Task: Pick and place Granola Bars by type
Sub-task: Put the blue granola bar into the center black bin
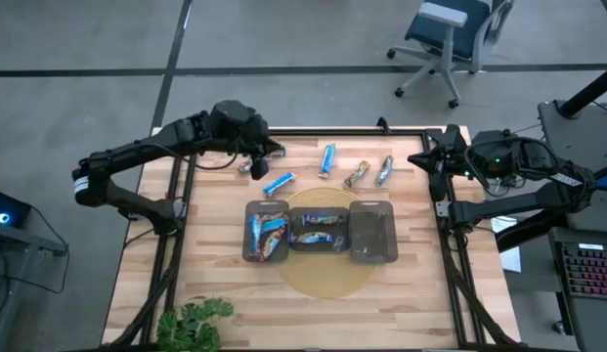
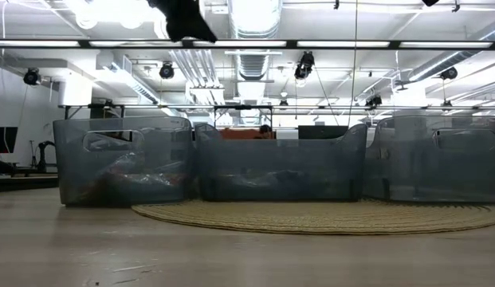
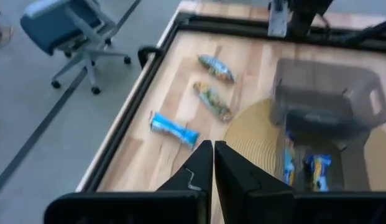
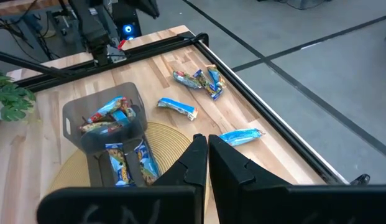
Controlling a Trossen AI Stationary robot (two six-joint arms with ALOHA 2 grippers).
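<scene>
my left gripper (image 1: pixel 256 156) and right gripper (image 1: pixel 427 159) both pinched together, empty | seven Granola Bars (image 1: pixel 327 158) loose on desk (image 1: pixel 215 264), rest in trays (image 1: pixel 372 252) | I judge them light, slick, crinkly; take mid-wrapper across narrow width

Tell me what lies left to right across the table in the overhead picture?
Left claw over three bars → blue bar → second blue bar → brownish bar → silvery bar → right claw. Three trays in front: left tray, middle tray, right tray.
</scene>
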